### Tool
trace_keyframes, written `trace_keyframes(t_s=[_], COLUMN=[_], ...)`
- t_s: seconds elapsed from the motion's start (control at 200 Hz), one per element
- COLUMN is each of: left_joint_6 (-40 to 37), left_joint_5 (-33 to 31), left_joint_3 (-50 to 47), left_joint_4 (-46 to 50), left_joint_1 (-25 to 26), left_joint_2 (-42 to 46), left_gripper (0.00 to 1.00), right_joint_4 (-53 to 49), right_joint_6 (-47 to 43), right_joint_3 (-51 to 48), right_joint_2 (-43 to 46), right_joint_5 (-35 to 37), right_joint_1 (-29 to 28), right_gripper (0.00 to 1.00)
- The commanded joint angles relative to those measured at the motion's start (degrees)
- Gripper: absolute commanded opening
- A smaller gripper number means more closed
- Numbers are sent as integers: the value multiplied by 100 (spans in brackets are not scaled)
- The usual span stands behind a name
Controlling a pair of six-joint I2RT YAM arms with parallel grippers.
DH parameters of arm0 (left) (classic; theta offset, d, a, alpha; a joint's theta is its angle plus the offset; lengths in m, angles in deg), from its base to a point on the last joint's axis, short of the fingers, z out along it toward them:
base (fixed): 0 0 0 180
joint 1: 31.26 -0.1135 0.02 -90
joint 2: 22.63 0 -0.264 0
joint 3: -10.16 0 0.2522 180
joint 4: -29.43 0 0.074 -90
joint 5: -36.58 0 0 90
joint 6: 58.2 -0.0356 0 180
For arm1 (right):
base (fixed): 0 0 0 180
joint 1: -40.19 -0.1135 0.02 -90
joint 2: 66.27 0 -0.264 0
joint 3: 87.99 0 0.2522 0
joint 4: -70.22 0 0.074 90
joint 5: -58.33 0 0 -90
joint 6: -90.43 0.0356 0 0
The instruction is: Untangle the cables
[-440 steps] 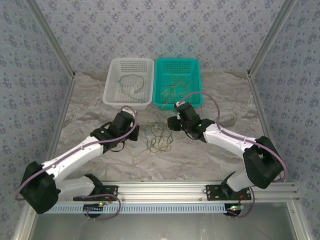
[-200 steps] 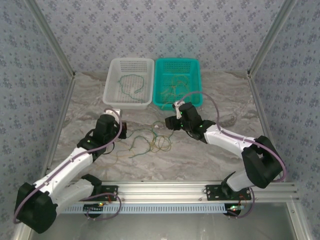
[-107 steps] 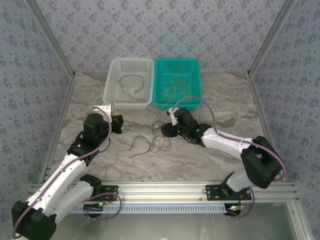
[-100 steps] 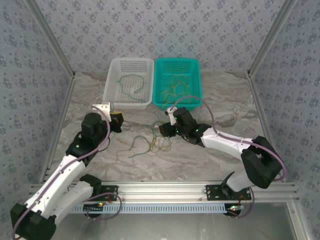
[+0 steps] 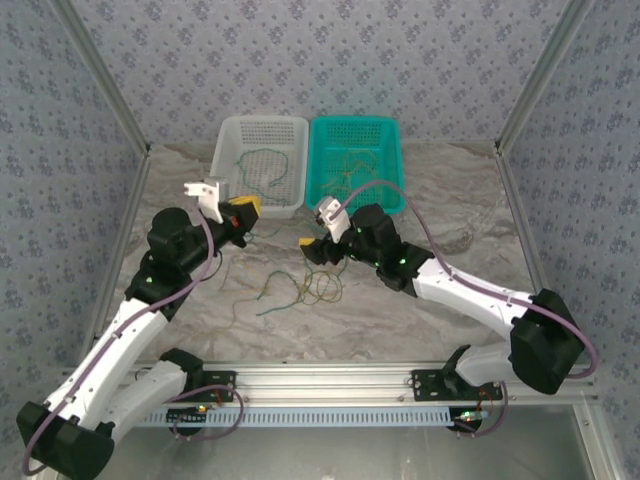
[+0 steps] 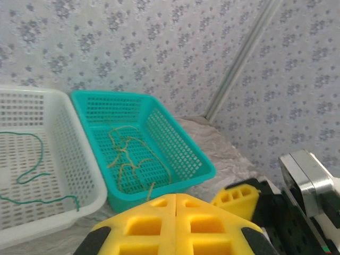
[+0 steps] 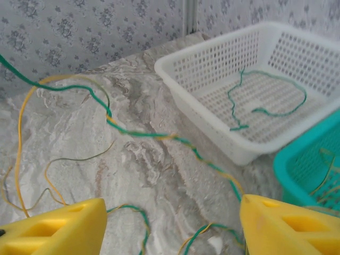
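Likely a lab: aluminium frame (image 5: 350, 377), patterned enclosure walls (image 5: 330, 50).

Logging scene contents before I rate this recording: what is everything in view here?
white basket: one, white, far side of the table, left of the teal one
teal basket: one, teal, right beside the white basket
cable in white basket: apparently one, dark green, curled on the basket floor
cables in teal basket: several, yellow-tan, loose heap, exact count unclear
cables on table: several, green and yellow-tan, tangled in front of the baskets
table: one, grey marble pattern
left gripper: one, yellow fingers, shut, by the white basket's front
right gripper: one, yellow fingers, open, over the tangle
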Motion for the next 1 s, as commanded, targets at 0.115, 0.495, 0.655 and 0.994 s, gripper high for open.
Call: trace_keyframes(t_s=[0.115, 0.495, 0.655, 0.994], left_joint_6=[272, 433, 504, 456], left_joint_5=[783, 1052, 1008, 645], left_joint_3=[274, 157, 37, -205], left_joint_4=[-615, -860, -979, -1038], left_joint_1=[19, 89, 115, 115], left_joint_2=[45, 280, 338, 484], left_gripper=[0, 0, 0, 0], right_joint_4=[-629, -1712, -2272, -2229], right_joint_6=[-1670, -2931, -3112, -2539], right_joint_3=[769, 2197, 2867, 2785], right_joint_2=[-395, -1609, -2100, -1942], right_joint_5=[-164, -123, -506, -1719], right_joint_1=[7, -141, -279, -155], right_gripper=[77, 75, 69, 65])
